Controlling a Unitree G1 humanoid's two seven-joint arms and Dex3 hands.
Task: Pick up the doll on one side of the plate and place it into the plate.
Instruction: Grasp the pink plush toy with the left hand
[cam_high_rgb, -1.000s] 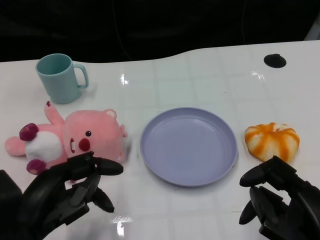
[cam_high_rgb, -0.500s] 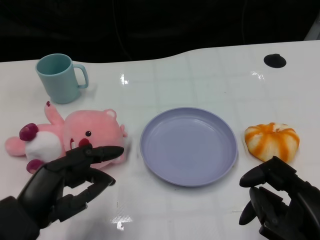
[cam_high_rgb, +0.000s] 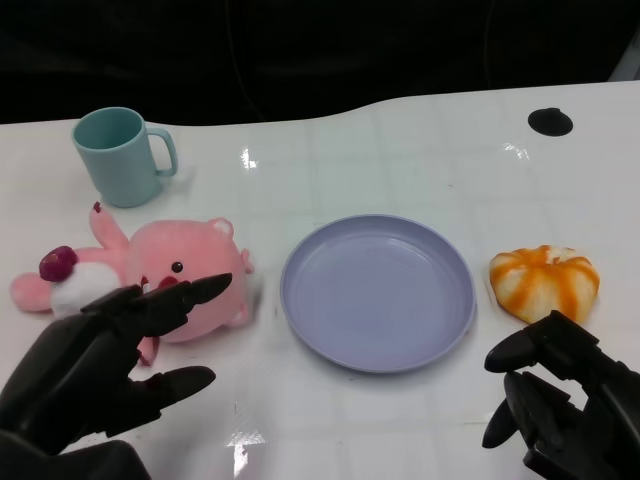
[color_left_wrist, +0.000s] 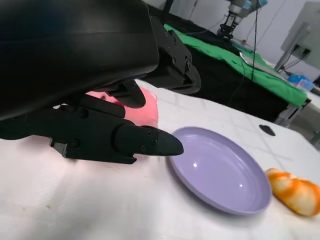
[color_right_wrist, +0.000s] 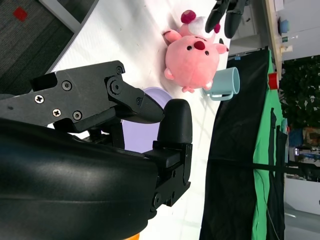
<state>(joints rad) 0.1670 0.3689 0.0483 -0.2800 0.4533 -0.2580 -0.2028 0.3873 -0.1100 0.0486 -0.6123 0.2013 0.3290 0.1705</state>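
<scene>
Fingers of the left hand (cam_high_rgb: 95, 365) are spread apart, holding nothing, and hover over the near side of the doll; judged a pre-grasp pose, open wide enough to take the soft body. Fingers of the right hand (cam_high_rgb: 560, 405) are curled in on nothing; that hand sits idle at the table's (cam_high_rgb: 400, 160) near right edge, w/ no part in this step.

1. White glossy table: carries all items.
2. Round lavender plastic plate (cam_high_rgb: 377, 292): centre of table, nothing in it. It is the drop target, so it lies between both hands.
3. Pink plush doll w/ white belly and dark red paws (cam_high_rgb: 150, 275): lies on its side just left of the plate, apart from the rim. Not yet lifted.
4. Teal plastic mug (cam_high_rgb: 118, 155): upright, behind the doll, well apart from the plate. Not task-related.
5. Orange-and-white striped plush bun (cam_high_rgb: 545, 280): right of the plate, near the right hand.

Approx. progress: early, approach phase.
</scene>
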